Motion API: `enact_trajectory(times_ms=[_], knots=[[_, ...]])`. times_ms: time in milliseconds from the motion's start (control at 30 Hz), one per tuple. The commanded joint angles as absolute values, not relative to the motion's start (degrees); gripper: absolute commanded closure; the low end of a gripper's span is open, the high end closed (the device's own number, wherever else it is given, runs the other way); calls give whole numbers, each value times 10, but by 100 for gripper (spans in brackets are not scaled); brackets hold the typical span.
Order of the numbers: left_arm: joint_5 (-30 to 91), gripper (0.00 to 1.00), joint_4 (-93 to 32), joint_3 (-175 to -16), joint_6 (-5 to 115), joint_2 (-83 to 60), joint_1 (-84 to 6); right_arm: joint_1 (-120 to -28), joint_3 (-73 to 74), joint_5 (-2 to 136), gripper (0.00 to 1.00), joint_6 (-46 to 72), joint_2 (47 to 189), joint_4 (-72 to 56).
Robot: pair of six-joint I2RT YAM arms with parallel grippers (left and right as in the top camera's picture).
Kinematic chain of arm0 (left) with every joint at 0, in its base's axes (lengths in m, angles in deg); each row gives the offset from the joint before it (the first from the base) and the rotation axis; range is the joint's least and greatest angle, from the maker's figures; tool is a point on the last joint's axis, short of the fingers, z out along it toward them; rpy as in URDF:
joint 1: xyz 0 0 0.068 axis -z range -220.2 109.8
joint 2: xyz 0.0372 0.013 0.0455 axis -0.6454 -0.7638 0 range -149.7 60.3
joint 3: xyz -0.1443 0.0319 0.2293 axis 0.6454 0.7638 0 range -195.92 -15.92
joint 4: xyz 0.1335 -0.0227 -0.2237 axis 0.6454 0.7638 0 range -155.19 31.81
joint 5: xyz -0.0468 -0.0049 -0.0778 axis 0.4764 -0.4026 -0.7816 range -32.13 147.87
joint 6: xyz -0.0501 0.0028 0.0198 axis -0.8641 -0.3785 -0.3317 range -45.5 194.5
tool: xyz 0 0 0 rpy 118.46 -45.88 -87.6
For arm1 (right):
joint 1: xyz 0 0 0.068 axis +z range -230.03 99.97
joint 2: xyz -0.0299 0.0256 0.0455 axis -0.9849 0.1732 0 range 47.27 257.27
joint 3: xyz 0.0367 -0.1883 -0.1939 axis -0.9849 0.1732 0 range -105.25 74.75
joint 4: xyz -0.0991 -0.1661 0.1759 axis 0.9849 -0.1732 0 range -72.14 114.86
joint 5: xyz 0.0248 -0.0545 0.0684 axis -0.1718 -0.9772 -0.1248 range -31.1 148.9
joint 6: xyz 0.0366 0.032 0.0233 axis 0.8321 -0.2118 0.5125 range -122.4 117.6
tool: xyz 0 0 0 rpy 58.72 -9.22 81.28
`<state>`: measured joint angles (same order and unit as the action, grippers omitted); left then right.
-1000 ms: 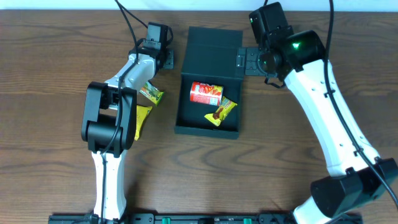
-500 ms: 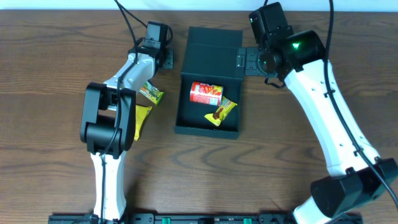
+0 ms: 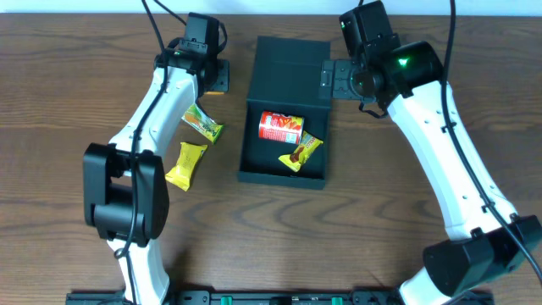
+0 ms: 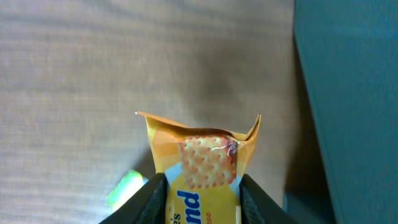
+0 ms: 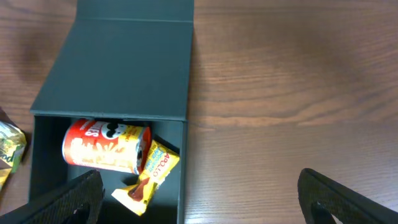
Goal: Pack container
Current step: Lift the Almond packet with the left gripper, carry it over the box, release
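The left pincer (image 4: pixel 202 182) was closed on an orange cracker packet (image 4: pixel 202 152), a finger pressed to each side and the crimped end sticking out past the tips. The container (image 3: pixel 269 163) lay open on the table (image 3: pixel 76 127) between the two arms. Its long axis ran away from the robot's base, and the lid flap (image 3: pixel 290 69) was folded back flat at the far end.

From the left pincer the container lay to the right. In the left wrist view its teal surface filled the right edge, just beside the packet but apart from it. From overhead, the pincer stood level with the lid flap rather than the open tray, so the tray lay to the right and back toward the base. A red can (image 3: pixel 280 127) lay mid-tray, and a yellow snack packet (image 3: pixel 303 151) lay in the tray's near half, reaching close to the near wall.

My judgement was that the carry needed to go rightward and nearer before any release, or the packet would land on the lid.

The right pincer (image 5: pixel 200 176) stood spread wide with nothing in it, beside the lid's right edge
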<state>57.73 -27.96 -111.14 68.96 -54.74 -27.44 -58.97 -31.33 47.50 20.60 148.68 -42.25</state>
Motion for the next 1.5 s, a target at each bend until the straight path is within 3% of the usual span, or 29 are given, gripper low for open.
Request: enact_trajectory(times_ms=[0,400,633,1467], knots=[[536,64,-246,-1118,690,-511,-278,-594,-314,469,1,211,1487,-415],[348,66,-113,-1118,666,-483,-269,-594,-314,469,1,211,1487,-409],[360,74,-140,-1118,696,-483,-211,-594,-314,469,1,211,1487,-408],[448,73,-213,-1118,679,-483,-51,-595,-314,443,1,202,1487,-407]])
